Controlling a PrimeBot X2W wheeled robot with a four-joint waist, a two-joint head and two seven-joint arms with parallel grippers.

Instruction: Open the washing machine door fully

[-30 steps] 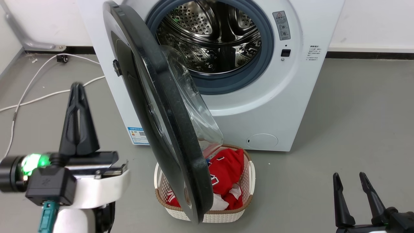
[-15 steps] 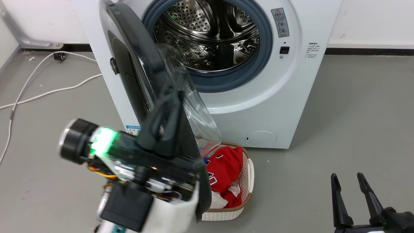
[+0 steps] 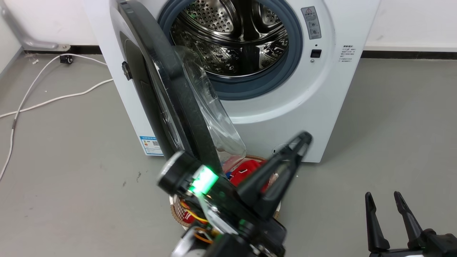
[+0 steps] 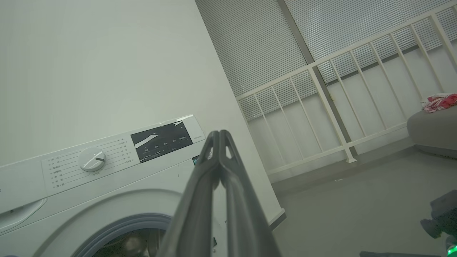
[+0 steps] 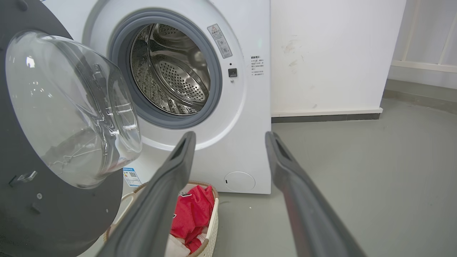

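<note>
Left end effector (image 4: 219, 134), fingers together, before the washing machine (image 4: 53, 203); white railing (image 4: 339, 107) and blinds (image 4: 250, 43) beyond

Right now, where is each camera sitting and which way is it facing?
Head view: on the head, facing down at the washing machine and its open washing machine door; shut left fingers cross the bottom, open right fingers sit lower right.
Left wrist view: on the left wrist, tilted up past the left fingers at the control panel, wall and railing.
Right wrist view: low on the right wrist, facing the drum between the right fingers.
Shared: head and right wrist views both show that door, drum and laundry basket.
</note>
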